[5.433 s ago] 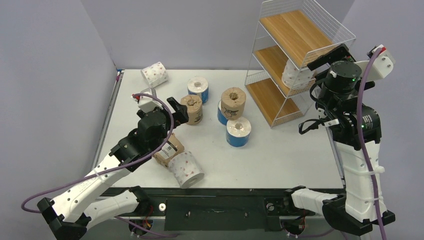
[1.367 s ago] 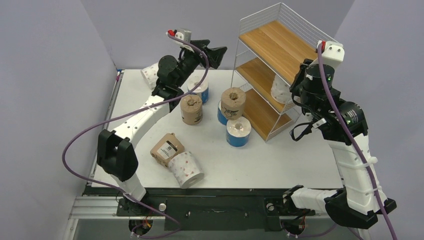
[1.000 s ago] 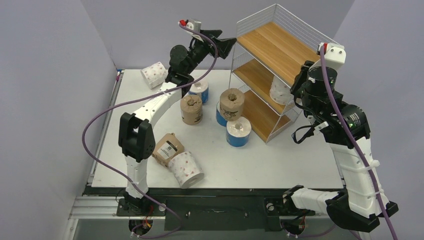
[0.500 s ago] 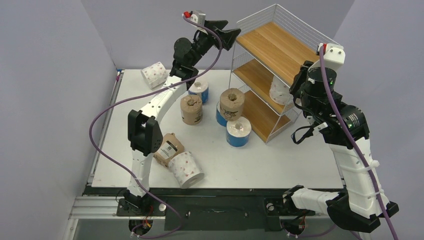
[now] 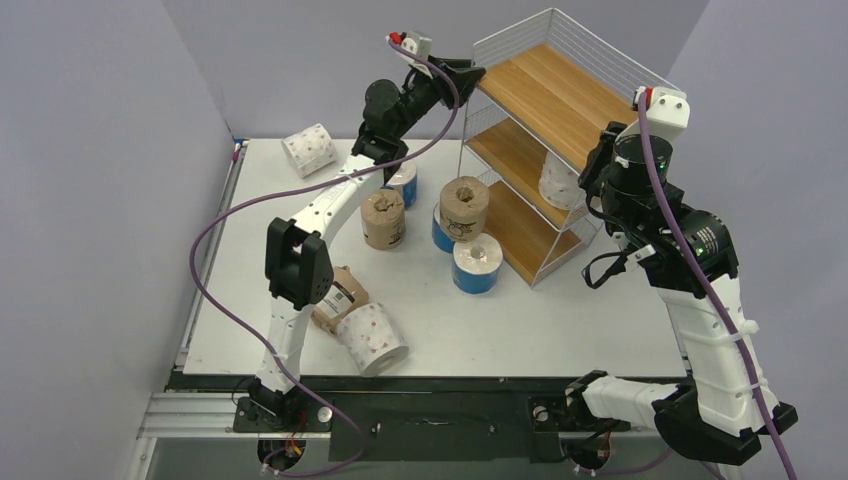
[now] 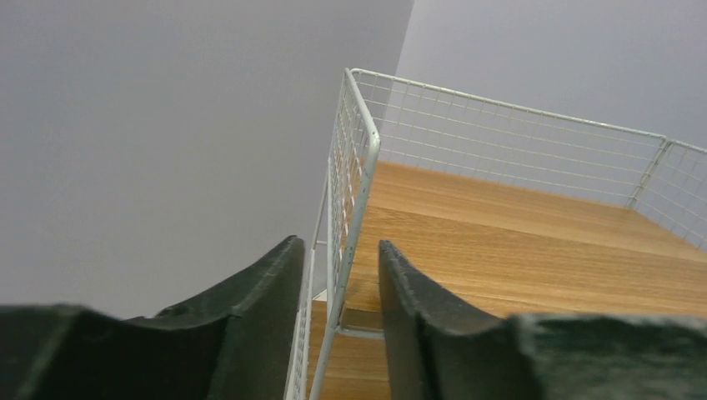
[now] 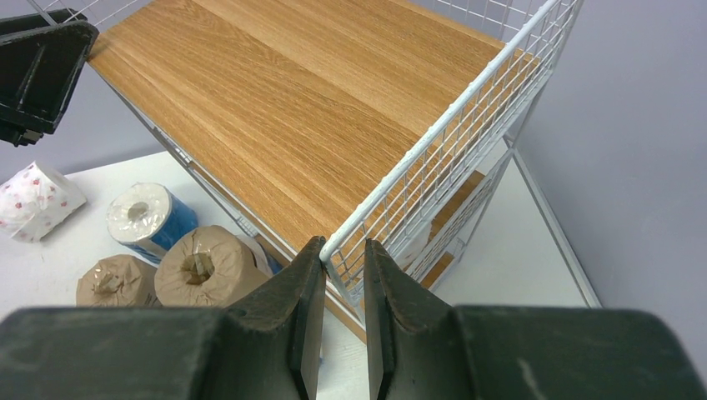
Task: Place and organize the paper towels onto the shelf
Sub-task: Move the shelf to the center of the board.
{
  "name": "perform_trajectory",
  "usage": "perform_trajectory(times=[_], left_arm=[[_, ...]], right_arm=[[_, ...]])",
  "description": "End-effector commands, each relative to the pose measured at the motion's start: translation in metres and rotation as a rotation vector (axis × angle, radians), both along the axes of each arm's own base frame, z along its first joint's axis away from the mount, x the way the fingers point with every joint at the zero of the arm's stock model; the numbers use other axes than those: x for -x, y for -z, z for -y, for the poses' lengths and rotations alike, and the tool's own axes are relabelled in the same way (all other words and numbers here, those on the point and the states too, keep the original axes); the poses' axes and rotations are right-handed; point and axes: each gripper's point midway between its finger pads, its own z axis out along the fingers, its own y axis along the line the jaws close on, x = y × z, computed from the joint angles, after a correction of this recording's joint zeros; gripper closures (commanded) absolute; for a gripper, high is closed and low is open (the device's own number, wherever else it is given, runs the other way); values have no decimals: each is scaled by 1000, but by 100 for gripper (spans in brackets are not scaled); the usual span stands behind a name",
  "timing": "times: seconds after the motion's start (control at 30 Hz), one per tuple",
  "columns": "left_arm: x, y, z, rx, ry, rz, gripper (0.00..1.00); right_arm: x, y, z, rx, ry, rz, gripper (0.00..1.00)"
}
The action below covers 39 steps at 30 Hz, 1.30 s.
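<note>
While the right gripper pinches the shelf [image 5: 560, 120] rim wire and the left one is closing around it — the left gripper [image 6: 340, 275] at its far corner, the right gripper [image 7: 343, 275] at the near one — uneven pulling could tip it; one roll [image 5: 556, 184] sits inside, other rolls [image 5: 465, 205] wait alongside.

Plain lavender-grey walls [image 5: 100, 150], white table [image 5: 560, 320], black front rail [image 5: 430, 412]

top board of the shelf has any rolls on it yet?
No. In the right wrist view the top board of the shelf is bare wood from edge to edge, with no paper towel roll on it.
</note>
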Motion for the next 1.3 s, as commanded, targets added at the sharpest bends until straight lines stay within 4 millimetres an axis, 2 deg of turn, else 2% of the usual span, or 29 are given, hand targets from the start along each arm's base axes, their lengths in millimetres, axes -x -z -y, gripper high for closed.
perform_trajectory(times=[0.0, 0.27, 0.3, 0.47, 0.63, 0.67, 0.7, 0.73, 0.77, 0.8, 0.83, 0.87, 0.9, 0.93, 0.97, 1.0, 1.27], left_arm=[[11, -33, -4, 27, 4, 76, 69], [18, -44, -9, 30, 8, 99, 99], [17, -43, -10, 27, 7, 95, 100], [23, -51, -20, 26, -18, 118, 100], [29, -57, -41, 44, -113, 152, 100], [26, -47, -42, 32, -128, 142, 100], [31, -58, -50, 53, -153, 163, 100], [28, -47, -52, 38, -171, 155, 100], [33, -57, -60, 61, -200, 174, 100], [30, -46, -62, 44, -219, 163, 100], [35, -56, -70, 68, -246, 181, 100], [32, -46, -73, 55, -266, 169, 100], [34, -51, -80, 71, -294, 174, 100], [33, -44, -83, 58, -309, 166, 100], [35, -49, -89, 69, -330, 172, 100], [34, -43, -91, 58, -341, 164, 100], [40, -37, -108, 84, -409, 124, 100]], right_arm=[[9, 31, -18, 13, -92, -119, 100], [4, 36, -14, 31, -57, -122, 100], [3, 36, -14, 32, -53, -121, 100], [-3, 40, -13, 43, -32, -122, 100], [-8, 37, -8, 42, 7, -87, 100], [-11, 35, -8, 37, 12, -74, 100], [-12, 34, -7, 35, 21, -64, 100], [-15, 33, -7, 29, 25, -50, 100], [-17, 31, -7, 23, 31, -38, 100], [-21, 29, -9, 11, 32, -20, 100], [-24, 32, -9, 11, 38, -19, 100], [-28, 28, -10, -2, 42, 1, 100], [-31, 31, -8, 1, 52, -1, 100], [-37, 31, -8, -6, 62, 6, 100], [-40, 32, -8, -9, 62, 7, 100], [-46, 33, -7, -13, 73, 12, 100], [-86, 46, 2, -75, 129, 40, 100]])
